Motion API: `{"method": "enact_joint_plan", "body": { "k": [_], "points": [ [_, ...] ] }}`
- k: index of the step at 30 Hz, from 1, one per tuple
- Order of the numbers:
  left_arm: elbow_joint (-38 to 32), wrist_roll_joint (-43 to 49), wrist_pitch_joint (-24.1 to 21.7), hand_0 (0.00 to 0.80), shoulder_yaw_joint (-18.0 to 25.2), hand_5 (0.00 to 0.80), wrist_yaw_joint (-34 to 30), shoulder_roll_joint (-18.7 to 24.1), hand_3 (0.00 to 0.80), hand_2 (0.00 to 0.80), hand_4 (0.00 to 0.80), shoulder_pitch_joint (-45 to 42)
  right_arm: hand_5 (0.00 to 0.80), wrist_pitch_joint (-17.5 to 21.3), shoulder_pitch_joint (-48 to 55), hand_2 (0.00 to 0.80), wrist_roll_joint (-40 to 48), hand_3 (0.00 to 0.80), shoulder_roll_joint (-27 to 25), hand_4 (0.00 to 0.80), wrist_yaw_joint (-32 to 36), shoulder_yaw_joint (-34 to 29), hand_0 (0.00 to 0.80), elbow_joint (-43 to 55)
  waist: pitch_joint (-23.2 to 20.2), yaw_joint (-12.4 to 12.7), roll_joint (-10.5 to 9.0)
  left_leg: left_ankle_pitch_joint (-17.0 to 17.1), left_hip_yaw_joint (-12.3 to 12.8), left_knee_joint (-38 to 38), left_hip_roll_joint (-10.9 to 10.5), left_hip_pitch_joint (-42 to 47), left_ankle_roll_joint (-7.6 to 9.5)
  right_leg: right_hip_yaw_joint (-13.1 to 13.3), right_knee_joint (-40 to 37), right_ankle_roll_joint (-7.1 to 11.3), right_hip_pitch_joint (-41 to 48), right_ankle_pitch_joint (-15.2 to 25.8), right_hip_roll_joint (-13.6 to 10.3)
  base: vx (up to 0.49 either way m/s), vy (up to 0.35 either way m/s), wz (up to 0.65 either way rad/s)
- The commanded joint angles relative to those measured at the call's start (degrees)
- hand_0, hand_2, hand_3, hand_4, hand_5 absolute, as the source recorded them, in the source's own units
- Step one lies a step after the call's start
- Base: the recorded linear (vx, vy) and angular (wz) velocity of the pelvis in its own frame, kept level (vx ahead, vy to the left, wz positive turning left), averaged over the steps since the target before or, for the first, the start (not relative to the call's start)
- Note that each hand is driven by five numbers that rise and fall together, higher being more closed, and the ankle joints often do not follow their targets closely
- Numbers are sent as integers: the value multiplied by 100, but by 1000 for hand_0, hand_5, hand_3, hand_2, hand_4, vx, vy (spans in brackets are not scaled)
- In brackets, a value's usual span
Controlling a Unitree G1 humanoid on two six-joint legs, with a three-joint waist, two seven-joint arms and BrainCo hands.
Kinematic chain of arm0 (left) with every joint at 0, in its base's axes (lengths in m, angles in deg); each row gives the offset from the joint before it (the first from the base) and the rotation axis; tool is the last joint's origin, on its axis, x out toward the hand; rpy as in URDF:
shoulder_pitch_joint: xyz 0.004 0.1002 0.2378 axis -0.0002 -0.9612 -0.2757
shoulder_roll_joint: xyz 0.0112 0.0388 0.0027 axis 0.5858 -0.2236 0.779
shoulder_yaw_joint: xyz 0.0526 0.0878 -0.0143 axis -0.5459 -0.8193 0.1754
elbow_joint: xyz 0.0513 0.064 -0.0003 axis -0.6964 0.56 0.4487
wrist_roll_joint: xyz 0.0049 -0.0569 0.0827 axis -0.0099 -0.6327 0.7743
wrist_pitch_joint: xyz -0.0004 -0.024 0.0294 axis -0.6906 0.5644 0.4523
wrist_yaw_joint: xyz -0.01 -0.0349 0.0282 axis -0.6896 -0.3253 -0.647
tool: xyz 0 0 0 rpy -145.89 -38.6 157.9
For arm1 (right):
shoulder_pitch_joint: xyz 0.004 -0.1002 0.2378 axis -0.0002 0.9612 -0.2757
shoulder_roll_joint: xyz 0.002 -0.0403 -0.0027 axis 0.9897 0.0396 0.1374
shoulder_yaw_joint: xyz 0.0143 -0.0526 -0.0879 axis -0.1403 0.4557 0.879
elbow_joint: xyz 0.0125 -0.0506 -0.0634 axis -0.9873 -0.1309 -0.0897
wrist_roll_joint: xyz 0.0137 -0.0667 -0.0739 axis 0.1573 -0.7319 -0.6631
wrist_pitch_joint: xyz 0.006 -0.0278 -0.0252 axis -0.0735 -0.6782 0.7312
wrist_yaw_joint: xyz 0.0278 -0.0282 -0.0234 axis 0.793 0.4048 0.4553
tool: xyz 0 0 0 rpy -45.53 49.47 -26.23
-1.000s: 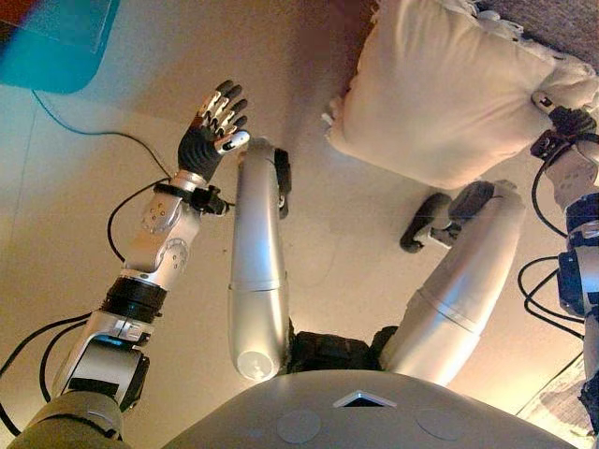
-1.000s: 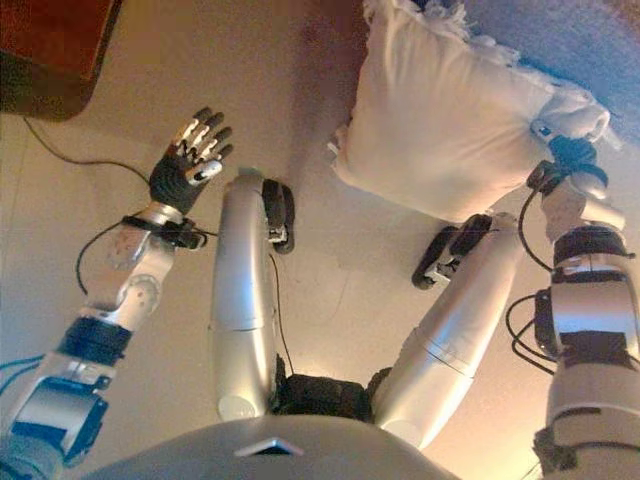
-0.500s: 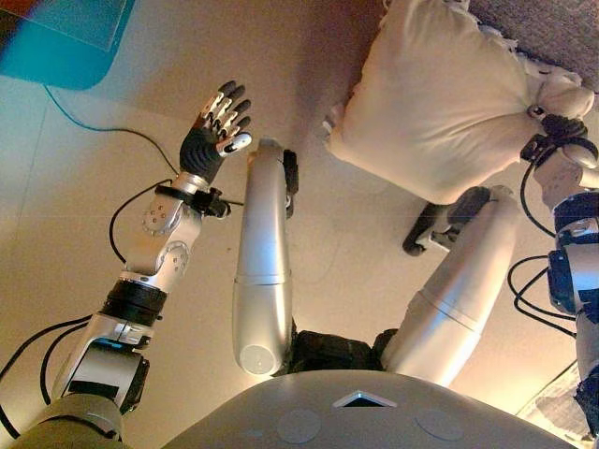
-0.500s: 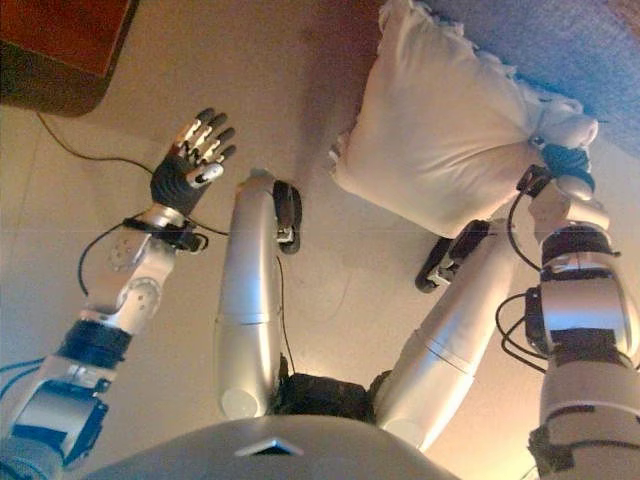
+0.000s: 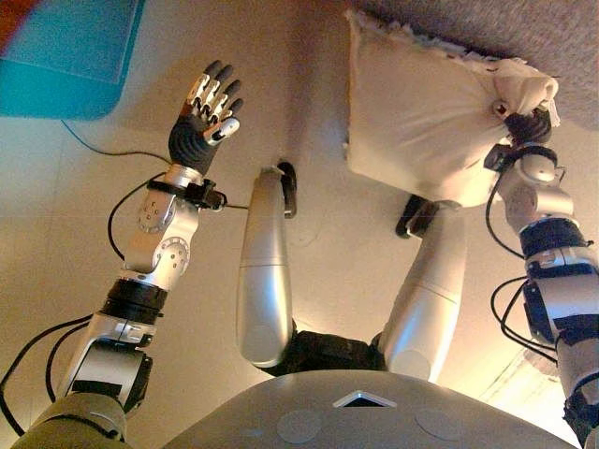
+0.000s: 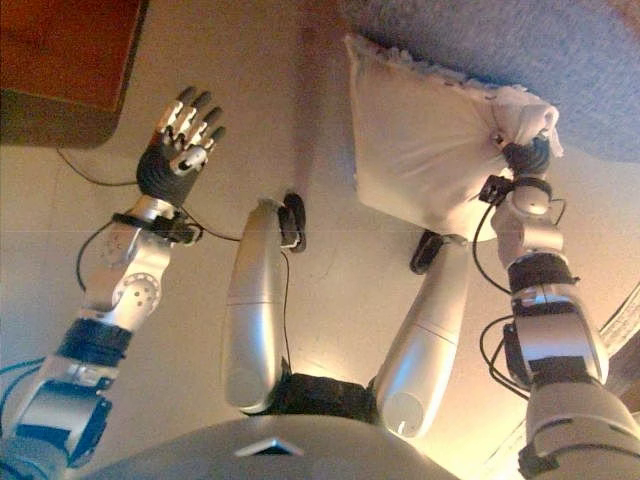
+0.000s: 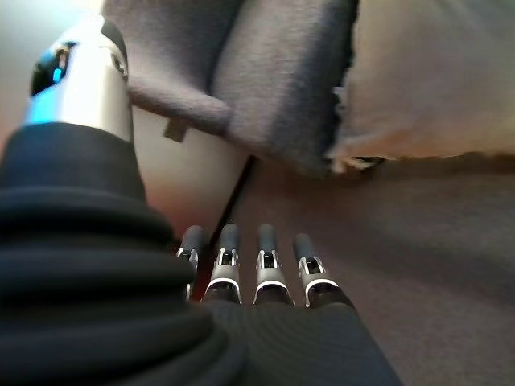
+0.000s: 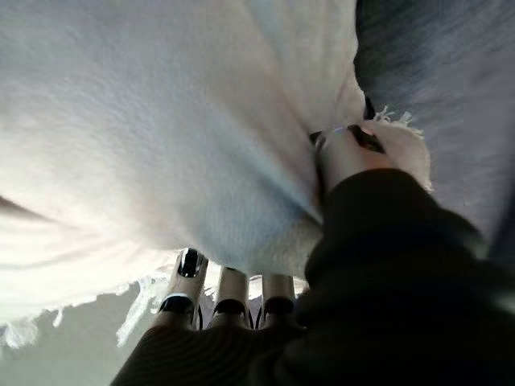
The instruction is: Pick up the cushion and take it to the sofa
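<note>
Cushion [image 5: 421,122] is already off the floor, and you have it pinched by one bunched corner in the right robot hand [image 5: 526,124], whose fingers are curled tight into the cloth. It hangs at the edge of the grey sofa [image 5: 524,28], its far side just against or over the seat front; you cannot tell from these views whether it touches. So the pick-up looks done and the carry nearly so; what is left for you is to get it onto the seat and let go.

The cushion is a square, cream, soft-filled pillow with a woven cover and a frayed fringe along its edges, puckered where you grip it. The sofa is a coarse, dark grey fabric with rounded padded edges. The floor [image 5: 84,206] is smooth and pale. Your left robot hand [image 5: 201,126] is held up over the floor, fingers straight and spread, holding nothing.
</note>
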Motion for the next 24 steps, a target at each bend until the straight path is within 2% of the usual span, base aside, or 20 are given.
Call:
{"method": "enact_joint_plan", "body": {
  "k": [1,3,8,10,12,13,14,15,16,19,22,24],
  "points": [
    [-13,-55,89,0,120,0,57,-57,0,0,0,-199,800,822,-127,800,-530,800,-100,800,-162,-282,800,858,-827,75,-497,1007,-265,-1693,-91,642,-42,-413,-1165,-330,910,901,-232,117,-76,-3],
    [-4,70,173,0,139,0,34,-73,0,0,0,-279,800,682,-65,800,-885,800,-147,800,-257,-205,800,1151,-945,88,-638,1184,-189,-2190,-112,1017,-116,-564,-1797,-226,1365,1121,-180,77,-61,0],
    [-74,245,363,0,189,0,61,-76,0,0,0,-528,800,268,147,800,-1744,800,-244,800,-387,-158,800,1819,-1176,64,-922,1503,-94,-3159,-159,1844,-196,-721,-2881,-52,2274,1463,-10,75,-55,-10],
    [-78,236,442,0,230,0,45,-101,0,0,0,-692,800,37,271,800,-2242,800,-304,800,-390,-74,800,1954,-1329,45,-1010,1591,-177,-3555,-267,2246,-202,-653,-3347,7,2619,1623,66,144,-7,-16],
    [-82,215,483,0,337,0,11,-171,0,0,0,-915,800,-116,365,800,-2383,800,-329,800,-328,32,800,2063,-1490,33,-1071,1612,-287,-3786,-360,2575,-198,-553,-3669,38,2888,1735,152,157,59,-24],
    [-123,205,499,0,411,0,22,-253,0,0,0,-1129,800,-195,398,800,-2399,800,-306,800,-258,112,800,2111,-1631,74,-1096,1559,-464,-3958,-510,2857,-169,-444,-3939,51,3107,1821,214,132,83,-32],
    [-134,210,494,0,435,0,19,-286,0,0,0,-1207,800,-204,417,800,-2420,800,-288,800,-249,129,800,2131,-1689,78,-1114,1604,-497,-4072,-566,2951,-150,-426,-4033,57,3174,1882,212,294,154,-47],
    [-212,228,499,0,520,0,34,-346,0,0,0,-1535,800,-227,545,800,-2594,800,-212,800,-99,139,800,2170,-1938,173,-1114,1587,-682,-4423,-666,3347,-93,-346,-4280,73,3488,1918,279,269,128,-59],
    [-235,232,532,0,546,0,32,-362,0,0,0,-1638,800,-223,628,800,-2672,800,-180,800,-94,139,800,2183,-2035,192,-1114,1610,-640,-4572,-655,3519,-82,-367,-4353,75,3626,1937,287,342,115,-81],
    [-177,281,812,0,660,0,-79,-427,0,0,0,-1841,800,-226,1078,800,-2716,800,-65,800,-69,1,800,2344,-2388,169,-1113,1595,-241,-4834,-544,4086,-96,-607,-4614,97,4176,1983,232,267,49,-39],
    [-64,183,830,0,660,0,-104,-464,0,0,0,-1875,800,-364,1192,800,-2753,800,-79,800,69,-67,800,2508,-2504,69,-1075,1573,-59,-4863,-482,4361,-98,-576,-4619,97,4348,1999,215,157,107,15],
    [108,270,925,0,548,0,-87,-546,0,0,0,-1730,800,-339,1414,800,-2666,800,-144,800,262,-254,800,2586,-2624,-119,-1053,1549,511,-4779,-384,4519,-86,-769,-4495,125,4560,2197,87,196,108,11]
  ]
}}
